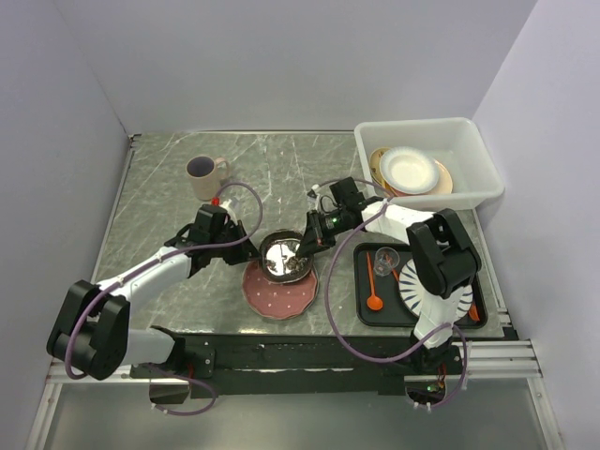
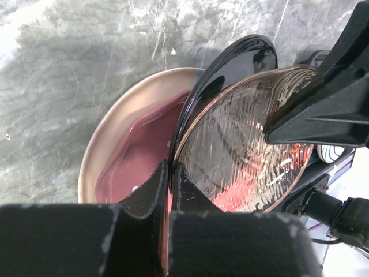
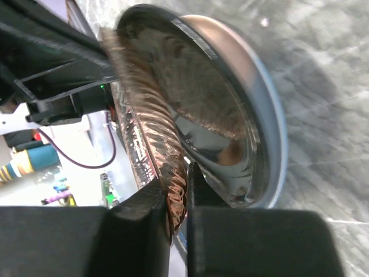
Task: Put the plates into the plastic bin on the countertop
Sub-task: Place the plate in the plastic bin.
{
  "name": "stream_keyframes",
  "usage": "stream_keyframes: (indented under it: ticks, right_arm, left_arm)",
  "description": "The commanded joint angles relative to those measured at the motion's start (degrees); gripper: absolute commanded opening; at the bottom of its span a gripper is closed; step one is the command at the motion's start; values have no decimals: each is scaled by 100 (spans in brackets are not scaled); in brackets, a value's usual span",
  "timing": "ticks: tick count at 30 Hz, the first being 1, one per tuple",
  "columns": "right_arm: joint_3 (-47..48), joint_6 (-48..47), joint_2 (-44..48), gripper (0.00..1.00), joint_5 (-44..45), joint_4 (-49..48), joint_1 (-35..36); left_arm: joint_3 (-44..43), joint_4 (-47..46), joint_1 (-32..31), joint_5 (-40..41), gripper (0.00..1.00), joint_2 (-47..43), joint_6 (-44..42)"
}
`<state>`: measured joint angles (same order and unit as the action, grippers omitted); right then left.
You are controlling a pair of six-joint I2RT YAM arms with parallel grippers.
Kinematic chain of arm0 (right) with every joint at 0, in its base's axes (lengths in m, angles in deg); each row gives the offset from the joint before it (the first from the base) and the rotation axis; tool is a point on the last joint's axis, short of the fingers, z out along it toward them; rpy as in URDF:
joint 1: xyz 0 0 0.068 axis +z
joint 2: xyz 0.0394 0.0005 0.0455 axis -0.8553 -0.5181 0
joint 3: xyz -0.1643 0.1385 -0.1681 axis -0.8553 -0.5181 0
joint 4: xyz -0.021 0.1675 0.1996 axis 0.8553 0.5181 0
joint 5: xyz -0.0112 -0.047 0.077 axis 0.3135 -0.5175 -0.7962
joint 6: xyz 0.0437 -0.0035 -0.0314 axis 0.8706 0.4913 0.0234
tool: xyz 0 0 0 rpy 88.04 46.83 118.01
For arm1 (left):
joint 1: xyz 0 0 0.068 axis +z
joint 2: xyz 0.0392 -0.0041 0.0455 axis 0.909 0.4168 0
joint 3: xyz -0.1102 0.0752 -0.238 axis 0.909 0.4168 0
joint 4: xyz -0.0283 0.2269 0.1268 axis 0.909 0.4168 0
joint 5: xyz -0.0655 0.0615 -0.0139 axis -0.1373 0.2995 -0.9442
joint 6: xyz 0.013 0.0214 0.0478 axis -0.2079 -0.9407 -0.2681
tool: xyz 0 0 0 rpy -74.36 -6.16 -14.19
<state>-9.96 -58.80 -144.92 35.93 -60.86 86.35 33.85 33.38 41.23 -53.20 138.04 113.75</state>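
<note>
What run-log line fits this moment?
left pincer: shut on glass plate; right pincer: shut on glass plate; glass plate: tilted above pink plate; bin: holds white plate

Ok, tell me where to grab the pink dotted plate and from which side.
Probably its near rim, coming from the arm-base side: the pink dotted plate lies flat on the countertop, and the black plate sits over its far part, leaving mainly that lip exposed.

Left arm [image 1: 150, 272], right arm [image 1: 441, 253]: black joints, white links, mauve cables [image 1: 356, 349] looping off each. Red dot [image 1: 217, 201] at left wrist, green LED [image 1: 330, 223] at right wrist. Left gripper [image 2: 169, 171] fingers matte black, angular, white-flecked edges; right gripper [image 3: 176, 179] same.
</note>
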Motion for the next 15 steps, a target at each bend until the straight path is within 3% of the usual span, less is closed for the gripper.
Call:
stream_keyframes:
  ticks: [1, 7, 10, 11, 15]
  right_arm:
    - [246, -3, 114, 0, -158, -81, 57]
    - [272, 41, 167, 0, -149, -124, 66]
    - [290, 59, 194, 0, -158, -133, 66]
    - [299, 59, 202, 0, -149, -133, 66]
    - [334, 94, 237, 0, -149, -159, 66]
  left_arm:
    - [-48, 65, -20, 115, 1, -153, 23]
    - [145, 144, -20, 123, 19, -136, 23]
    - [216, 188, -20, 158, 39, -197, 23]
    - [251, 205, -20, 176, 50, -241, 32]
    - [322, 267, -20, 246, 67, -399, 14]
